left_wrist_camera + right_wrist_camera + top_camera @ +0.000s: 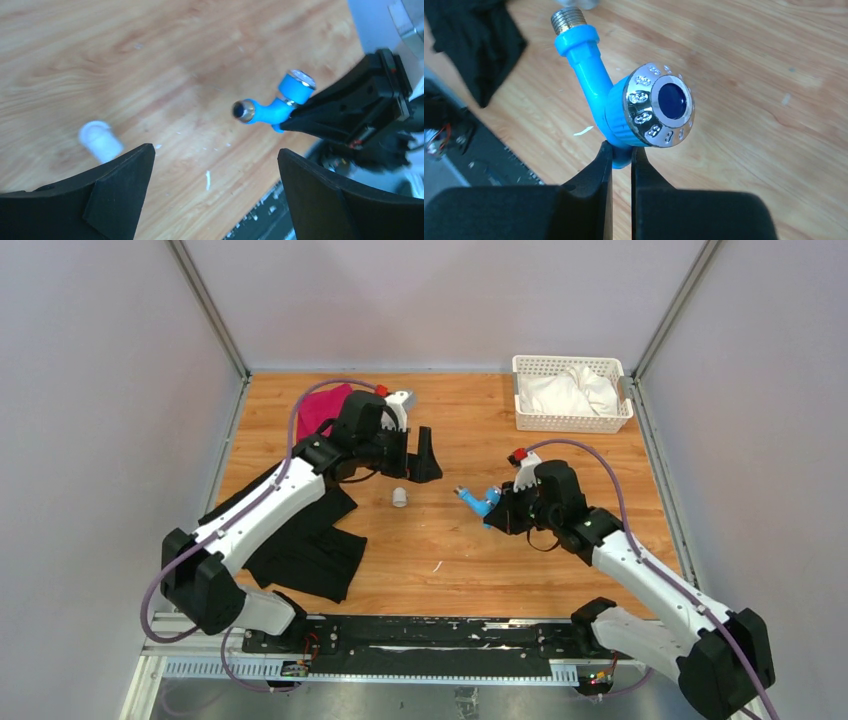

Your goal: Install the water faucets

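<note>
Two pincers are in view, and only one is loaded. The right pincer (621, 152) is clenched on the lower part of the blue faucet (621, 107), just beneath its chromed knob. The faucet appears to be held clear of the tabletop (440, 560), with the knob turned toward the wrist camera and the threaded metal end pointing away, toward the left arm. The left pincer (215, 170) is released, its jaws spread wide with nothing between them, and the faucet's threaded end faces it across a gap. A short white pipe fitting (399, 497) lies on the wood between the two arms, nearer the left pincer and touched by neither. The pick-up is judged done. The installing itself is judged not yet begun, since the thread is joined to nothing, and the fitting would probably have to be secured first. Farther out, a black cloth (310, 550) and a pink cloth (322, 408) are seen on the left side. A white basket (570, 426) holding white cloth stands at the far right corner.
</note>
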`<control>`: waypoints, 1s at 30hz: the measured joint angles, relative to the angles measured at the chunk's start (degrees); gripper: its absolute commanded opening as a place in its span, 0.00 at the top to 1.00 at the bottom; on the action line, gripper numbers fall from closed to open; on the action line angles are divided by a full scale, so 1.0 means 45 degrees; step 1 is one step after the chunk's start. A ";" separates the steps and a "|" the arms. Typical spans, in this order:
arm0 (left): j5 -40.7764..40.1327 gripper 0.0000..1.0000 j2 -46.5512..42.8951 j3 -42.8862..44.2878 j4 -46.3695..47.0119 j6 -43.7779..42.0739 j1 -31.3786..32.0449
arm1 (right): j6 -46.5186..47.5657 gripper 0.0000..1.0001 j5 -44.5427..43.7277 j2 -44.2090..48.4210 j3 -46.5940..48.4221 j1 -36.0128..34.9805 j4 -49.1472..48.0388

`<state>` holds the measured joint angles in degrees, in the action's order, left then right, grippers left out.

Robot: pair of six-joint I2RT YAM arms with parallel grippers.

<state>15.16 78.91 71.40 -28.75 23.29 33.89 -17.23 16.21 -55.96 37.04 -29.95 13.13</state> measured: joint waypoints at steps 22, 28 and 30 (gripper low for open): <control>0.9224 0.23 0.0257 -0.2637 0.3633 0.2283 -0.0442 | 0.1049 1.00 0.6645 0.0112 0.1472 0.0000 -0.0262; 0.9913 0.35 0.0097 -0.2822 0.4381 0.2798 -0.0442 | 0.1044 1.00 0.6873 -0.0010 0.1472 0.0000 -0.0369; 1.0083 0.41 0.0010 -0.2943 0.4556 0.2895 -0.0442 | 0.1039 1.00 0.6936 -0.0063 0.1472 0.0000 -0.0418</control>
<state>60.53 78.96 58.15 -8.25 36.32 31.90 -12.56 47.42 -56.25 43.66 -29.95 11.25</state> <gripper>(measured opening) 0.656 0.098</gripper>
